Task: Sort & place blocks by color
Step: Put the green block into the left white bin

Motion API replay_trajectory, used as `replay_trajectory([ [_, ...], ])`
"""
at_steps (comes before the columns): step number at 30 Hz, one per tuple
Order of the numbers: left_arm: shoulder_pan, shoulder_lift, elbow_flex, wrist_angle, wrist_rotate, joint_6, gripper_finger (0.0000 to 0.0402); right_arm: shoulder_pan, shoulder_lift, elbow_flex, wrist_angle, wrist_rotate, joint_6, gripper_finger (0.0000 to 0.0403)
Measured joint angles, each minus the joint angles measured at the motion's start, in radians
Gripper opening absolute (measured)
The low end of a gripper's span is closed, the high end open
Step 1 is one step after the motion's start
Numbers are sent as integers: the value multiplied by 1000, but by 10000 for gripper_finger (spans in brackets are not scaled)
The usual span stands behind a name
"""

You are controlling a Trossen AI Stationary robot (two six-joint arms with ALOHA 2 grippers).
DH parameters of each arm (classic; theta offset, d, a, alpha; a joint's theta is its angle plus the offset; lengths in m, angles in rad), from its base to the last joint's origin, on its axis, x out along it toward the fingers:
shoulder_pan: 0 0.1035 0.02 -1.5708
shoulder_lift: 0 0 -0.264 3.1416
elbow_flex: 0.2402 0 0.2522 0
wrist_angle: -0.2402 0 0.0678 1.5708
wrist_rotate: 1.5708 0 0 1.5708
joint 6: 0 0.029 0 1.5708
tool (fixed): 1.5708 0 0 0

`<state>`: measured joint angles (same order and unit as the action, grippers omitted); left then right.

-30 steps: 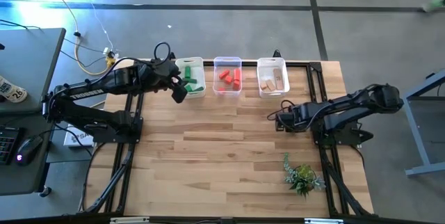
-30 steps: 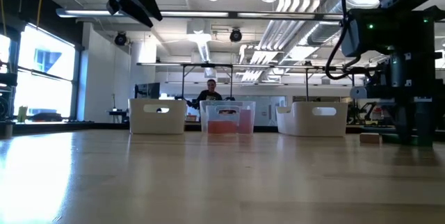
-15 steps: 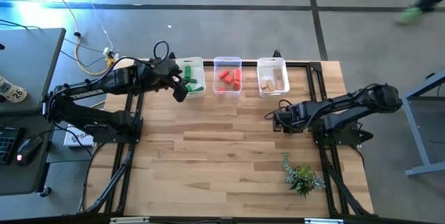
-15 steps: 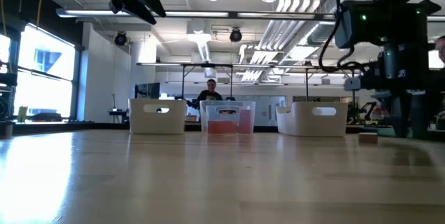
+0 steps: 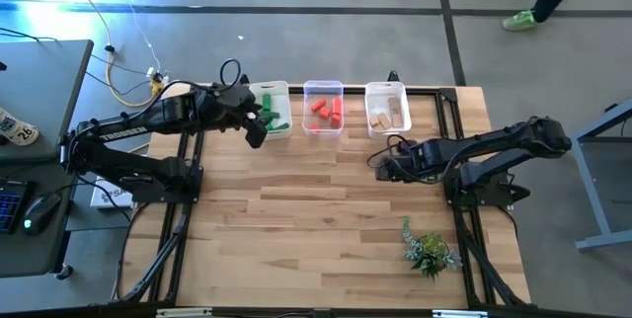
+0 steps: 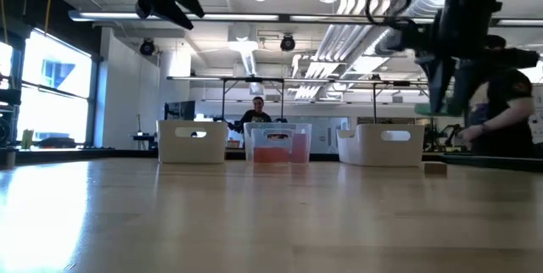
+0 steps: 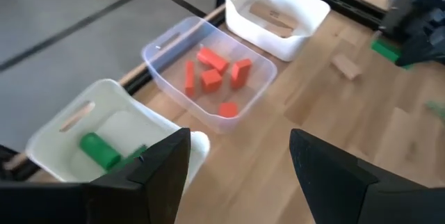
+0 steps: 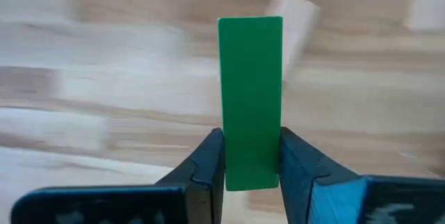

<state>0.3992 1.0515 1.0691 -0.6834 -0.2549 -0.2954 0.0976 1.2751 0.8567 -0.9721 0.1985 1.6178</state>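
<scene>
A small plant [image 5: 430, 250] sits at the near right of the table [image 5: 316, 239]. Further in, the right gripper [image 8: 252, 156] hangs above the boards, clenched on a green bar [image 8: 250, 99] that stands up between its fingers [image 8: 208, 161]. A tan block [image 7: 345, 65] lies loose on the table just beside it, in front of the right-hand bin. The left gripper [image 7: 240, 156] hovers by the left bin, jaws spread and holding nothing. Along the far edge stand 3 bins in a row: the left bin [image 5: 272, 89] holds green pieces [image 7: 99, 149], the clear middle bin [image 5: 323, 86] holds red blocks [image 7: 212, 78], and the right bin [image 5: 385, 88] holds tan pieces [image 7: 271, 14]. Beyond the table a person [image 6: 509, 116] leans at the right, and another [image 6: 257, 114] shows behind the bins.
</scene>
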Motion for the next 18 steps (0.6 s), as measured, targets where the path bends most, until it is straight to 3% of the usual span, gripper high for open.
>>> replay_trajectory([
  [6,0,0,0,0,94,-43,235,53,9,121,21,146,-29,74],
  [13,0,0,0,0,206,-110,235,45,98,296,91,236,-268,74],
  [18,0,0,0,0,229,-193,235,8,203,435,95,267,-472,74],
])
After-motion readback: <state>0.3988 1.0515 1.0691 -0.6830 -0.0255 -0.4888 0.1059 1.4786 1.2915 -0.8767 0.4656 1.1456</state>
